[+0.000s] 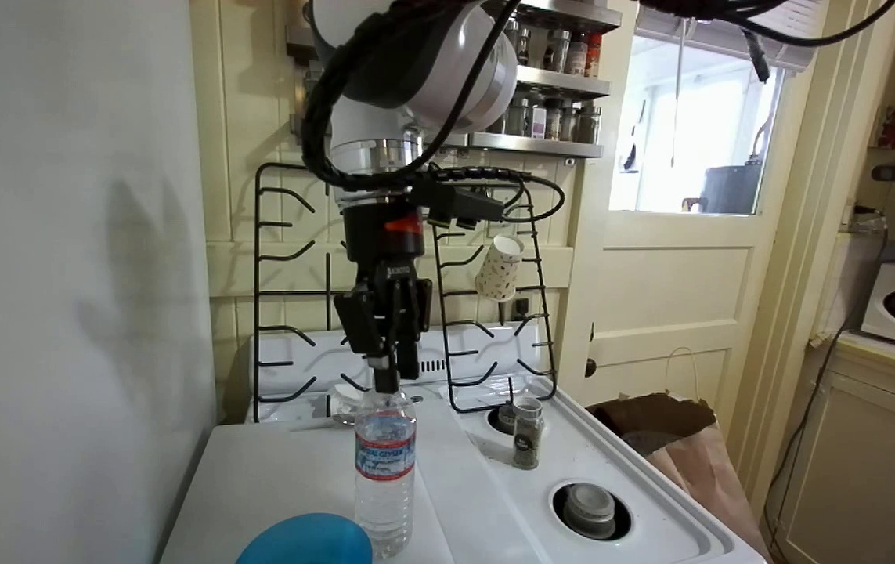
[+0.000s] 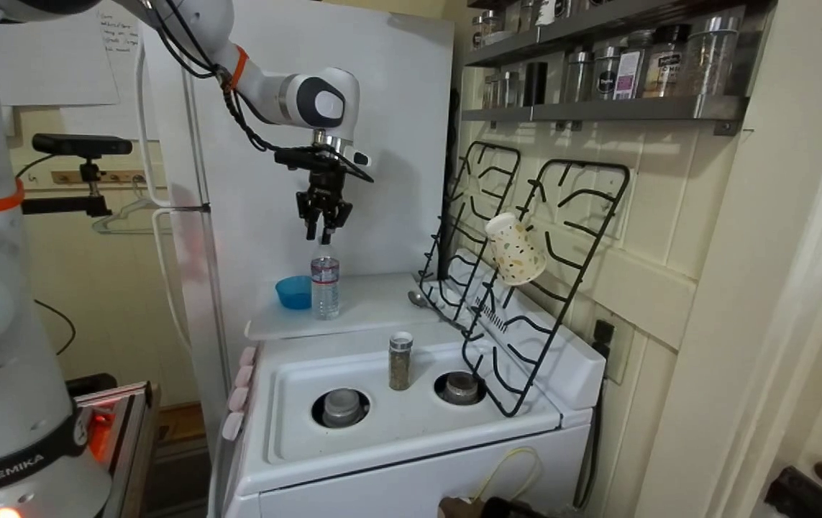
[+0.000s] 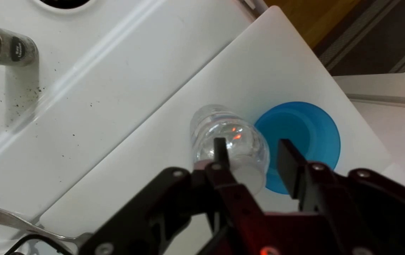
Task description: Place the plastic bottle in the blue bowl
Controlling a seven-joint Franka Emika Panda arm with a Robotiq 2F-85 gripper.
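"Wrist view: largest thing on show?"

"White stove (image 3: 117, 71), with a white board (image 3: 280, 60) lying over part of its top."

"And on that board?"

"Blue bowl (image 3: 326, 143) and, just beside it, the plastic bottle (image 2: 325, 288), upright in both exterior views and outside the bowl. Touching its side or slightly apart, cannot tell."

"Step in hand?"

"By judgement, the grasp: lined up from above, apparently not yet secured, with lift, carry and placing all left to do."

"Next move?"

"Probably to settle a firm but gentle grip near the top, then lift straight up until well clear of the bowl, shift sideways only a little, and lower slowly. Tall bottle, shallow bowl: likely to wobble if released off centre."

"Jaws, now?"

"On the gripper (image 3: 253, 147), pointing down at the bottle's top and parted to a middling gap: neither at full spread nor together."

"Holding anything?"

"Nothing clearly. White cap (image 3: 249, 177) visible between the jaws in the wrist view, close to one of them, with a gap showing toward its partner. Actual contact with either: cannot tell."
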